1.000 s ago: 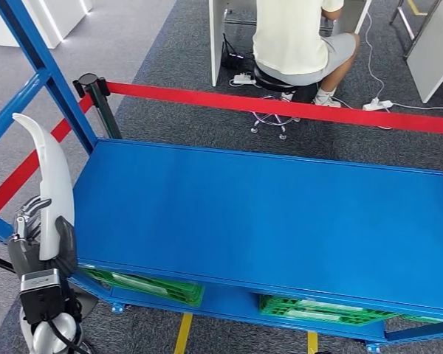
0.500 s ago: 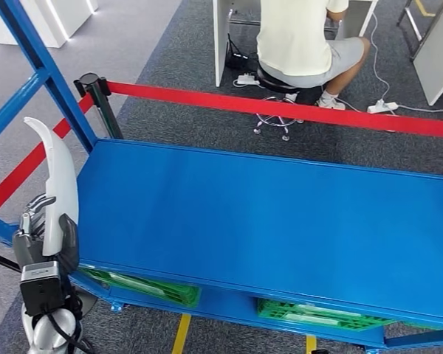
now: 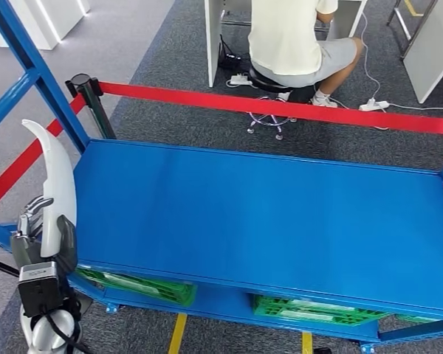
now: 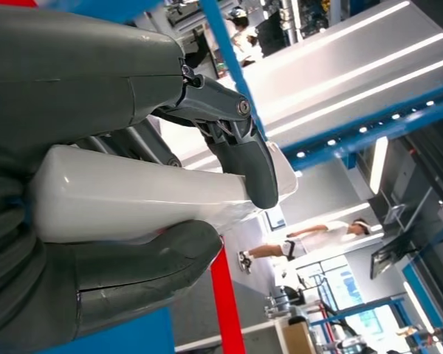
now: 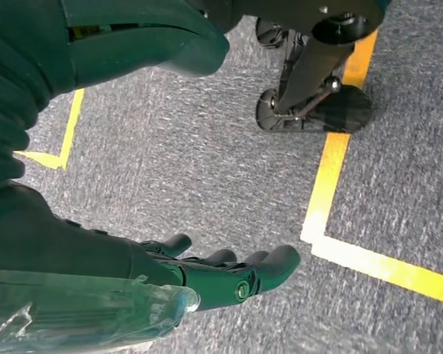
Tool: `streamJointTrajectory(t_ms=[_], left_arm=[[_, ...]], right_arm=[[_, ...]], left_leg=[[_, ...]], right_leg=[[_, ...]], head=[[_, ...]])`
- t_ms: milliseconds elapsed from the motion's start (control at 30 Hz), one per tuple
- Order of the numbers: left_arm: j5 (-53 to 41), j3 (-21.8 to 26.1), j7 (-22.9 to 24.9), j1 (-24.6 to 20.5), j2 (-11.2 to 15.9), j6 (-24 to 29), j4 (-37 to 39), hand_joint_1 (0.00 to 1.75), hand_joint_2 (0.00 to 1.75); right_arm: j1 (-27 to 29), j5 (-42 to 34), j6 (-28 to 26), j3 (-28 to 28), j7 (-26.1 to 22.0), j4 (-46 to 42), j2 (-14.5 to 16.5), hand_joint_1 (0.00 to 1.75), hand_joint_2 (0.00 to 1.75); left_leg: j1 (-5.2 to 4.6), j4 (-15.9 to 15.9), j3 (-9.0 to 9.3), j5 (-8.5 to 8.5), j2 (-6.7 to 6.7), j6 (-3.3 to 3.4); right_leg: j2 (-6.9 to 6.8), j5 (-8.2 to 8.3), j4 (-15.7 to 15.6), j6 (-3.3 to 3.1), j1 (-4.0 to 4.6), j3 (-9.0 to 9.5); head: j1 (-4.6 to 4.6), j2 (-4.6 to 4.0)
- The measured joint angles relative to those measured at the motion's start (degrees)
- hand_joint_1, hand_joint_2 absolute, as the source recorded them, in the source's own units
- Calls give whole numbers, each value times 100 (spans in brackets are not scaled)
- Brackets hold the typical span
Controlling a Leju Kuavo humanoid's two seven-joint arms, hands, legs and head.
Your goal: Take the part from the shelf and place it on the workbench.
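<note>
Part (image 3: 56, 184) in left robot hand (image 3: 40, 247), left of workbench (image 3: 263, 221), person (image 3: 289, 37) behind.

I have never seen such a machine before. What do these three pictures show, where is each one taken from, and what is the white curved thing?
This is a humanoid robot with two arms and hands. The wide picture is from a camera high on its body, looking down at a long blue metal workbench whose top is bare, with green plastic crates on its lower level. A red barrier belt runs behind it, and a person sits at a desk beyond.

The other two pictures come from cameras at the wrists. The left hand grips the white curved plastic part, seen close in the left wrist view. The right hand hangs open above grey carpet with yellow floor lines.
</note>
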Motion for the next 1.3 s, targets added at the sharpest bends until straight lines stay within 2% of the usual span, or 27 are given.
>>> streamJointTrajectory(t_ms=[67,133,167,233,267,300,333,400,467,500,600,633,700,733,767,800,833,867,933,967,1000,1100,1133,1167,1233,1267,1300], left_arm=[[0,11,1,3,4,0,5,175,175],[0,28,1,0,9,1,8,175,175],[1,33,2,-2,8,1,10,175,175],[1,36,3,0,8,-2,22,175,175],[2,37,3,1,8,-4,34,175,175],[2,38,3,2,8,-5,46,175,175],[2,38,3,3,8,-5,57,175,175],[2,38,3,3,8,-6,68,175,175],[1,40,3,0,9,-7,70,175,175],[-1,42,3,0,9,-7,70,175,175],[-7,43,3,0,8,-7,70,175,175],[-7,43,3,-1,8,-7,70,175,175],[-5,43,3,-2,11,-7,73,175,175],[-2,43,3,-2,14,-9,77,175,175],[5,43,3,0,20,-13,81,175,175],[16,43,3,1,29,-21,86,175,175],[27,43,3,0,37,-29,90,175,175],[36,43,3,-2,45,-37,92,175,175],[40,43,3,-22,53,-42,92,175,175],[41,43,4,-39,54,-43,92,175,175],[42,45,5,-53,54,-44,92,175,175],[44,68,16,-79,73,-44,92,175,175],[45,81,20,-92,84,-43,92,175,175],[46,93,22,-104,93,-43,92,175,175],[48,113,25,-115,103,-42,92,175,175],[48,120,26,-115,108,-42,92,175,175],[49,126,27,-115,112,-42,92,175,175]], right_arm=[[1,2,-1,0,1,0,0,0,175],[5,5,-2,0,1,0,0,0,175],[6,9,-2,1,1,1,1,0,175],[6,14,-2,1,1,4,1,0,175],[9,16,-2,1,1,5,1,0,175],[13,16,-2,1,1,7,1,0,175],[15,16,-3,0,1,7,0,0,175],[7,16,-3,0,-1,7,0,0,175],[-16,16,-2,1,-5,7,0,0,175],[-20,16,-1,1,-7,7,0,0,175],[-6,16,-1,1,-8,9,4,0,175],[-7,16,-1,0,-9,10,4,0,175],[-18,15,-3,0,-10,11,2,0,175],[-19,13,-4,0,-12,11,0,0,175],[-18,8,-5,0,-14,11,0,0,175],[-15,2,-3,0,-18,11,0,0,175],[-12,-7,-1,0,-22,13,1,0,175],[-12,-14,1,0,-27,14,3,0,175],[-15,-26,3,0,-38,17,8,0,175],[-17,-31,3,-1,-44,17,9,0,175],[-19,-38,4,-1,-50,17,9,0,175],[-12,-59,17,-4,-71,22,10,0,175],[-9,-65,22,-5,-78,26,12,0,175],[-8,-72,26,-6,-82,30,17,0,175],[-16,-80,31,-7,-86,36,38,0,175],[-21,-84,32,-7,-87,38,49,0,175],[-25,-85,34,-7,-87,40,56,0,175]], left_leg=[[-4,-32,-22,29,-6,54],[10,-62,-32,75,-1,123],[16,-73,-38,93,5,149],[-1,-70,-61,113,16,178],[-12,-68,-70,122,19,185],[-21,-66,-75,129,20,188],[-27,-65,-76,134,18,187],[-32,-63,-74,146,13,170],[-52,-46,-96,166,10,123],[-58,-43,-111,184,10,90],[-47,-24,-153,183,10,-6],[-43,82,-202,80,9,-36],[-29,636,-427,-327,11,-90],[-21,1018,-573,-553,11,-109],[-15,1339,-684,-710,11,-121],[-13,1493,-715,-759,11,-126],[-12,1442,-645,-702,11,-125],[-11,1180,-468,-561,11,-120],[-10,401,1,-274,9,-103],[-13,116,152,-193,1,-80],[-20,-35,216,-158,-8,-51],[-40,-82,136,-49,-14,89],[-37,-94,96,3,-7,138],[-28,-106,46,59,2,178],[-31,-105,-72,157,14,224],[-38,-102,-136,206,19,229],[-45,-100,-199,254,21,229]], right_leg=[[-2,35,-30,74,-17,-22],[-16,-105,133,130,-29,-111],[-24,-273,390,147,-32,-225],[-35,-655,1139,171,-32,-528],[-36,-757,1432,174,-30,-638],[-36,-756,1537,170,-25,-658],[-36,-655,1420,158,-20,-570],[-36,-336,678,122,-14,-155],[-29,-171,71,77,-2,174],[-25,-167,-29,54,8,222],[-25,-106,-50,-44,11,194],[-30,-76,-62,-85,-1,175],[-38,-14,-75,-140,-18,117],[-40,15,-74,-147,-17,79],[-41,44,-72,-144,-16,39],[-43,77,-70,-136,-15,-4],[-43,111,-68,-126,-17,-46],[-42,145,-67,-111,-21,-85],[-37,211,-55,-63,-16,-152],[-36,247,-51,-31,-8,-183],[-36,287,-56,3,1,-207],[-37,380,-103,109,-16,-263],[-39,292,-42,137,-24,-310],[-41,97,144,159,-27,-388],[-47,-467,863,183,-29,-600],[-47,-683,1252,189,-29,-678],[-47,-777,1505,189,-28,-689]], head=[[5,0],[24,0],[35,0],[51,0],[50,0],[51,0],[50,0],[51,0],[45,0],[41,0],[37,0],[26,0],[2,0],[-5,0],[-4,0],[-5,0],[-5,0],[-5,0],[-10,0],[-9,0],[-11,0],[-11,0],[-3,0],[6,0],[24,0],[25,0],[24,0]])
